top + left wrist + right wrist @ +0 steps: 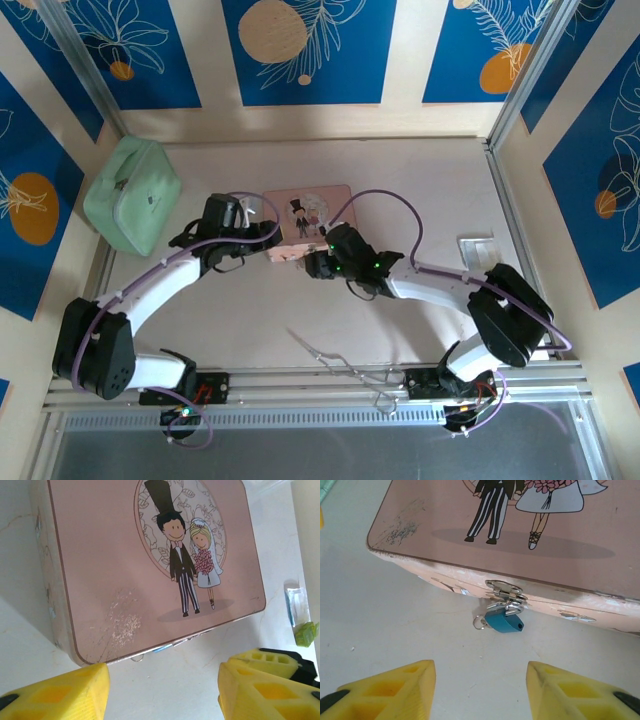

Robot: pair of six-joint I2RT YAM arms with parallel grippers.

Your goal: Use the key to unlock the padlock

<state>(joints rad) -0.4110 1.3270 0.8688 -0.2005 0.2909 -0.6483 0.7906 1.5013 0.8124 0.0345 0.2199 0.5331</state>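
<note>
The tiny blue padlock [504, 621] hangs by its silvery shackle from the metal clasp [506, 592] on the front wall of the pink picture box [535, 540]. A small silvery ring [479, 623] sits at the padlock's left side. The key itself is hidden. My right gripper [481, 687] is open, low over the table, a short way in front of the padlock. My left gripper [162, 690] is open too, near the box [125, 555], with a blue sliver of the padlock [162, 649] peeking from under the box edge. Both grippers meet at the box [310, 215].
A mint green pouch [133, 193] lies at the back left by the wall. A thin silvery wire-like tool [330, 355] rests near the front edge between the arm bases. A clear packet [478, 247] lies at the right, by the rail.
</note>
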